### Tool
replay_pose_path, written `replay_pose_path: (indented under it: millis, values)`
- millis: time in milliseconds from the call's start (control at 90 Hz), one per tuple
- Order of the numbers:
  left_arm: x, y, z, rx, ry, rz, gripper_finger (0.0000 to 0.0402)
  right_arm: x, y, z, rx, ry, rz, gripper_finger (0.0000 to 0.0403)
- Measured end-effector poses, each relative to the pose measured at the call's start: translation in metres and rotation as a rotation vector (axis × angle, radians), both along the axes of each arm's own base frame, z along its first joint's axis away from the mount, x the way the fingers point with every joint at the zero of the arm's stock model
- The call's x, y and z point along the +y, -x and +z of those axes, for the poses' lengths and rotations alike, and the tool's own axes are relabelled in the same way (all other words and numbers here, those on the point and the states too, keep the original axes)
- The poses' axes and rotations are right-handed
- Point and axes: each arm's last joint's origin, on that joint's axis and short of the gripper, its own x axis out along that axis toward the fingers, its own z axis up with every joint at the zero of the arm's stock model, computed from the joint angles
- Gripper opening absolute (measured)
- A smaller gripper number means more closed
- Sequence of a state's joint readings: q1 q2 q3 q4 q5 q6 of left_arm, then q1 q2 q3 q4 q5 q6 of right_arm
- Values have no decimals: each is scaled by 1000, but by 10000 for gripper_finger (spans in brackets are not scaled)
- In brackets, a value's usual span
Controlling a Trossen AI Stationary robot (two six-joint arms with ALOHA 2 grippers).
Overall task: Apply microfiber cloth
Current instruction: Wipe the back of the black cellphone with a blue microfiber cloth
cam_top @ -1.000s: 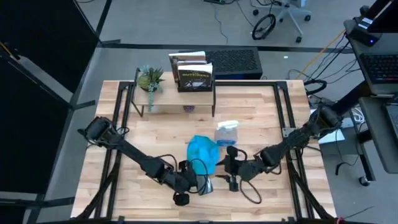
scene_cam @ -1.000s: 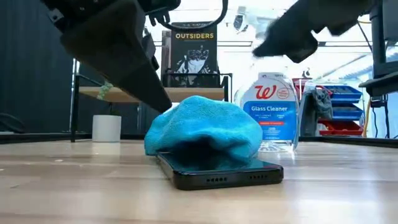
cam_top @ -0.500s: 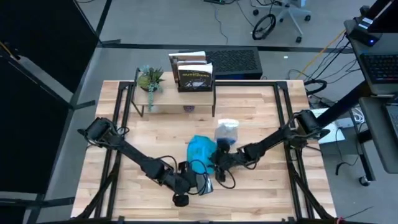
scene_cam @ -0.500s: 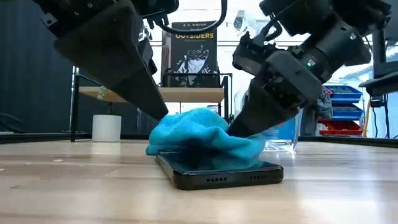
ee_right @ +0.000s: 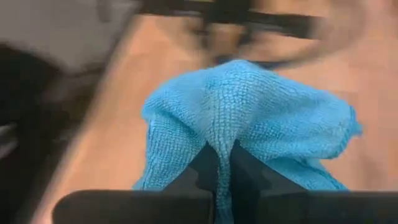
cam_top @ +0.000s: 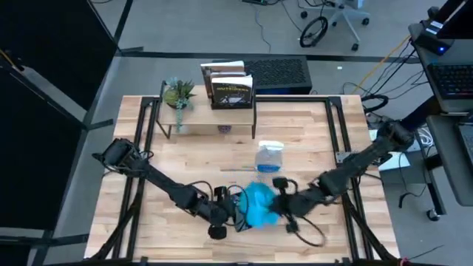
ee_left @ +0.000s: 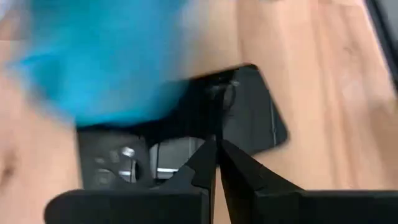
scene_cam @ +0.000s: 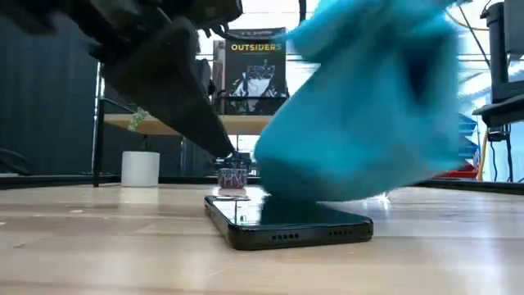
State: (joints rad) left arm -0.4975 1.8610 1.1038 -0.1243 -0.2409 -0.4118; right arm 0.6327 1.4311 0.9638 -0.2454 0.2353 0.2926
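Right gripper (ee_right: 222, 163) pinched tight on a fold of the turquoise microfiber cloth (ee_right: 249, 118), bunched fabric bulging out ahead of and to both sides of the dark fingertips. Directly beneath that claw, the cloth (scene_cam: 360, 106) hanging as a blurred mass over the black phone (scene_cam: 286, 220), lowest edge seemingly brushing the glass, though contact hard to confirm through the blur. Seen from overhead, right gripper (cam_top: 275, 208) low at the near middle of the wooden table (cam_top: 310, 133), cloth (cam_top: 259, 205) bundled at its tip. Just across the cloth, left gripper (ee_left: 217, 155) with fingers pressed together, nothing between them, tips resting at or just above the phone (ee_left: 249, 118) screen; in the overhead view that gripper (cam_top: 235, 212) close beside the cloth, opposite the right claw. Farther beyond the right gripper, toward the table's back, a Walgreens glass cleaner spray bottle (cam_top: 269, 156) standing apart. Farther still, a small shelf (cam_top: 214, 111) carrying a potted plant (cam_top: 179, 94) and an upright book titled "Outsiders" (scene_cam: 255, 70); a white cup (scene_cam: 140, 169) under the shelf.
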Motion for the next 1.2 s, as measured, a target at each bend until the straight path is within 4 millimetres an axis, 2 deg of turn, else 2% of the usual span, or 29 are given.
replay_pose_path:
  millis: [78, 144, 233, 344, 522, 678, 889, 1089, 1200]
  values:
    - [4, -2, 0, -1, 0, 10, 6, 13, 10, 4, -2, -54, 32, 1]
    - [8, -4, 0, -5, -6, 13, 6, 22, 11, 3, -37, -65, 27, 1]
    - [14, -10, -1, -27, -10, 20, 6, 30, 1, -8, -96, -6, 11, 1]
    - [19, -18, -9, -38, -11, 28, 6, 34, -19, -31, -131, 80, 34, 0]
    - [26, -23, -21, -10, -37, 17, 6, 22, -51, -73, -100, 179, 6, 0]
    - [29, -25, -32, 19, -44, 22, 6, 8, -66, -106, -16, 222, -44, 0]
    - [32, -30, -45, 29, -47, 39, 6, 1, -86, -115, -111, 117, -105, 0]
    - [32, -30, -47, 36, -51, 39, 6, 1, -91, -141, -49, 69, -125, 0]
    - [32, -30, -47, 34, -52, 40, 6, 4, -91, -148, -24, 30, -118, 0]
